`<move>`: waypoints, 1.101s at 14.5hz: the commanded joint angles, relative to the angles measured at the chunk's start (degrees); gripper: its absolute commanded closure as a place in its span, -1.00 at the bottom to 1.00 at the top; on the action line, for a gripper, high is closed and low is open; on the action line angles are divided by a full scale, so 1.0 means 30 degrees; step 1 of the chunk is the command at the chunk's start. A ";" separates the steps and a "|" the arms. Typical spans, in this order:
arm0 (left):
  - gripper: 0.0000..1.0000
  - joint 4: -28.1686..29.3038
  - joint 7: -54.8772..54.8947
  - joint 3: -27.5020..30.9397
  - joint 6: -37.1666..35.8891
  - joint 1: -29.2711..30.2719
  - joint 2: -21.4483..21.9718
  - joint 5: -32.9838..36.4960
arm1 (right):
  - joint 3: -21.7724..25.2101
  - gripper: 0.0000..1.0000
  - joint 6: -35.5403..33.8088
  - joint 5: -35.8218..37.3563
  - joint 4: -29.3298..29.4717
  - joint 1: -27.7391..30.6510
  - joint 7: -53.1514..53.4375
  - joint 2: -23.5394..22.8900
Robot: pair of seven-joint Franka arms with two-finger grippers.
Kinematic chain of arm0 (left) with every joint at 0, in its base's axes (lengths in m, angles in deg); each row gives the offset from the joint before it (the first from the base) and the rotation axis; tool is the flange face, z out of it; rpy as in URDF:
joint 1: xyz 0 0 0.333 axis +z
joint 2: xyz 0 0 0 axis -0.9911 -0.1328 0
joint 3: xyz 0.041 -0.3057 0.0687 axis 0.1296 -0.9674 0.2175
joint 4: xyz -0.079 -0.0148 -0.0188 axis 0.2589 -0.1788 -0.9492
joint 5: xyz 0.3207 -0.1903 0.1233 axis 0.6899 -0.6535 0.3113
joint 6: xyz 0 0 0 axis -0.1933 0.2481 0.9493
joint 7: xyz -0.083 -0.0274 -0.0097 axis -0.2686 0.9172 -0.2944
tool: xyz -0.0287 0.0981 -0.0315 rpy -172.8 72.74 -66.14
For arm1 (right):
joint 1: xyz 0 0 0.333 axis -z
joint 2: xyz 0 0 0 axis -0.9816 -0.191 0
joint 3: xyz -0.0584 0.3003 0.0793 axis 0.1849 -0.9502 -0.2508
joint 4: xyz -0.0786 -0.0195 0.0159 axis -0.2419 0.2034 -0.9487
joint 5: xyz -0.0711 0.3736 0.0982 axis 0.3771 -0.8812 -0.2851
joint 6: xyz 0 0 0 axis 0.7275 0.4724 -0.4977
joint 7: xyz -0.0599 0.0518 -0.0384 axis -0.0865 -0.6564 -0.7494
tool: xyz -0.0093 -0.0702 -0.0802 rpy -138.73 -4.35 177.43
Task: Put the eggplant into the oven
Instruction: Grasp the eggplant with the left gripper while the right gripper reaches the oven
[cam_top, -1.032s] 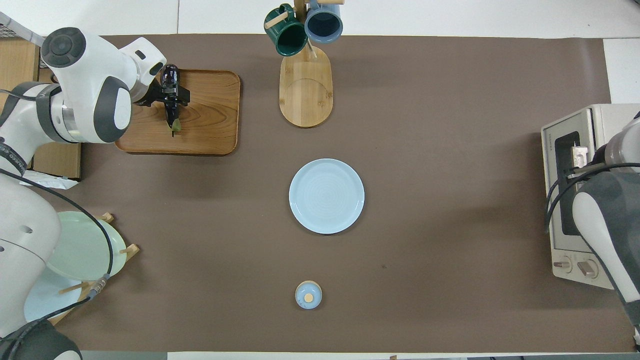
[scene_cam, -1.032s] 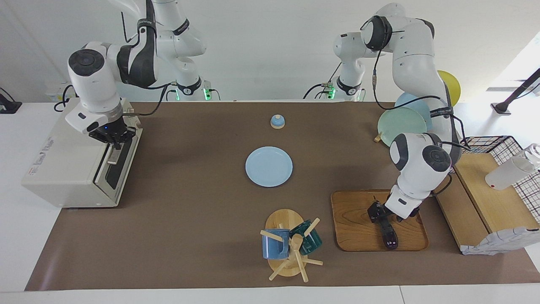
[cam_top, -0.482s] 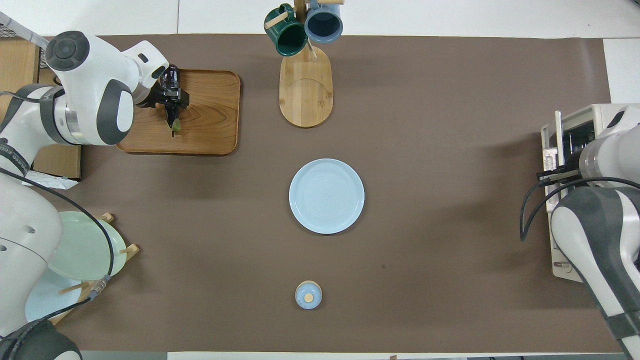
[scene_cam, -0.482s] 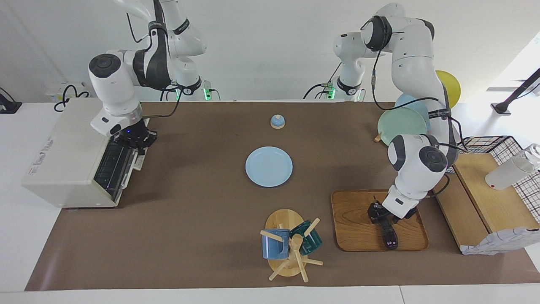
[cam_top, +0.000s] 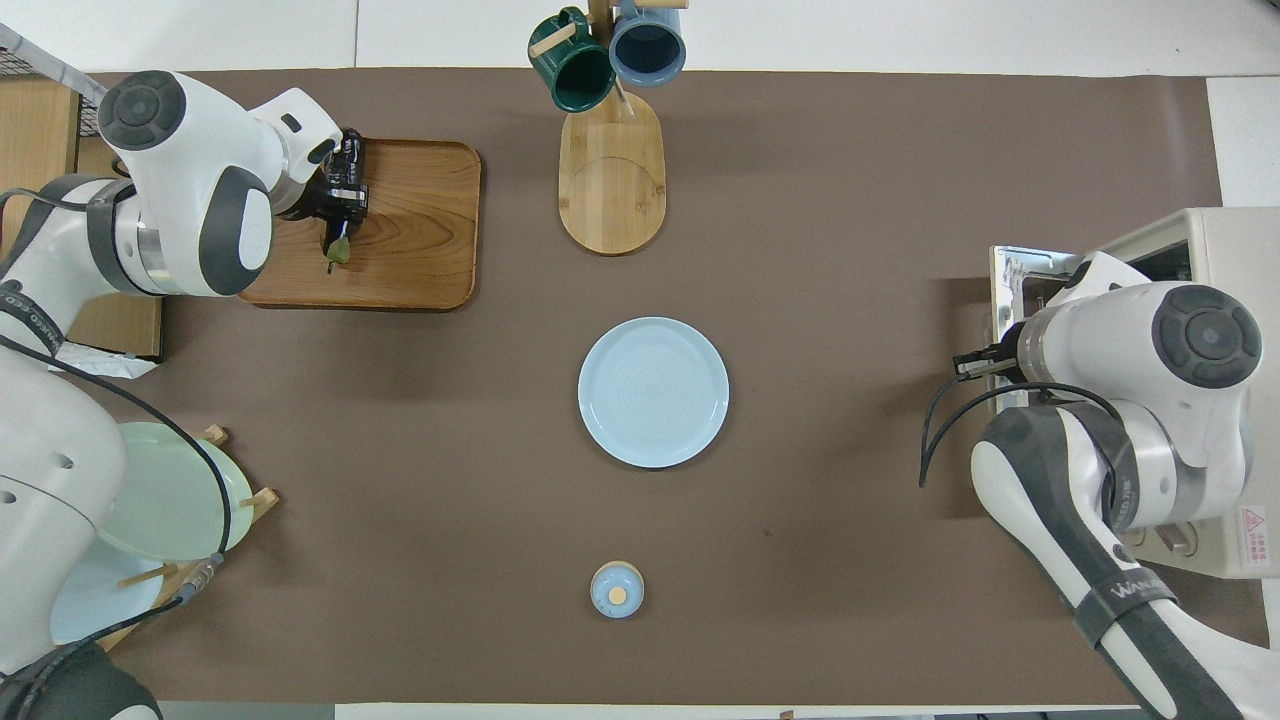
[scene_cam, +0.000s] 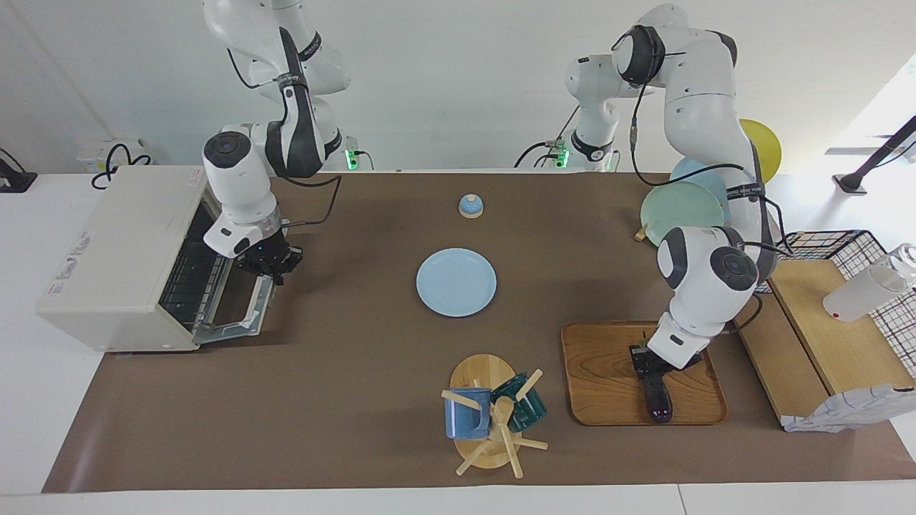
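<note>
Facing view: the oven (scene_cam: pixel 122 257) door (scene_cam: pixel 240 311), shut 1 second ago and half down since, is now most of the way down, not yet flat. The right gripper (scene_cam: pixel 273 268) has swung out with it and sits pressed together at the door's handle edge; whether it pinches the handle I cannot tell. The left gripper (scene_cam: pixel 650 361), spread a second ago, is now clamped across the eggplant (scene_cam: pixel 658 400) on the tray (scene_cam: pixel 608 379), at the left arm's end of the table.

Overhead view: the door (cam_top: pixel 1015 275) has dropped from closed to open in front of the oven (cam_top: pixel 1225 240); the right gripper shows at the door's edge. The left gripper (cam_top: pixel 342 192) pinches the eggplant's (cam_top: pixel 337 245) body over the tray (cam_top: pixel 420 240); both ends show.
</note>
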 commanded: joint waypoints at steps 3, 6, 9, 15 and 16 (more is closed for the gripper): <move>1.00 -0.0655 0.0034 0.0035 -0.1680 -0.0095 0.0247 0.0180 | 0.0499 1.00 0.0883 0.0683 -0.0188 0.0504 0.0471 -0.1029; 1.00 -0.0805 -0.0113 0.0006 -0.2650 -0.0066 0.1237 -0.0985 | 0.0499 1.00 0.1059 0.0683 -0.0188 0.0384 0.0794 -0.1236; 1.00 -0.0657 -0.1131 0.0035 -0.4927 -0.0066 0.3316 -0.2776 | 0.0499 1.00 0.1525 0.0654 -0.0538 0.0325 0.1438 -0.1207; 1.00 0.1125 -0.5289 -0.0053 -0.8804 -0.2433 0.7303 -0.3277 | 0.0353 1.00 0.2173 -0.0248 -0.1069 -0.0724 0.2055 -0.1089; 1.00 0.1681 -0.6168 -0.0082 -0.8688 -0.2932 0.7714 -0.3336 | 0.0353 1.00 0.2028 -0.0573 -0.0777 -0.1136 0.2027 -0.1118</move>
